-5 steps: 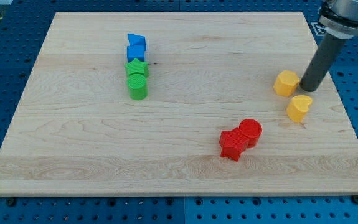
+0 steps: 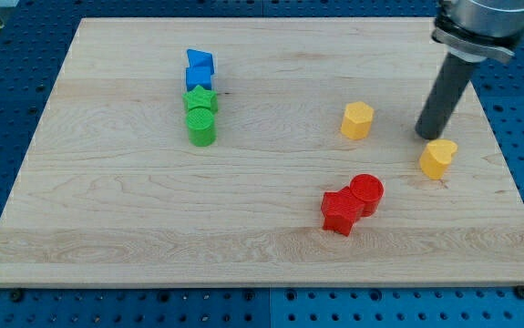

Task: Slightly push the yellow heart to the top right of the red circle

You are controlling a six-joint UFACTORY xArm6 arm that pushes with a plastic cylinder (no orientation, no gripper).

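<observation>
The yellow heart (image 2: 437, 158) lies at the view's right, up and to the right of the red circle (image 2: 366, 192). My tip (image 2: 426, 136) stands on the board just above and slightly left of the heart, nearly touching it. A second yellow block, a hexagon (image 2: 357, 120), lies to the left of my tip with a clear gap between them. The red circle touches a red star-like block (image 2: 339, 211) on its lower left.
A column of blocks stands at the view's upper left: a blue triangle (image 2: 200, 61), a blue block (image 2: 198, 78), a green star (image 2: 200, 99) and a green cylinder (image 2: 201, 128). The wooden board's right edge (image 2: 503, 164) is close to the heart.
The yellow hexagon has slid left, from beside the rod to well clear of it. My tip has moved slightly left. The yellow heart and the red blocks have not moved.
</observation>
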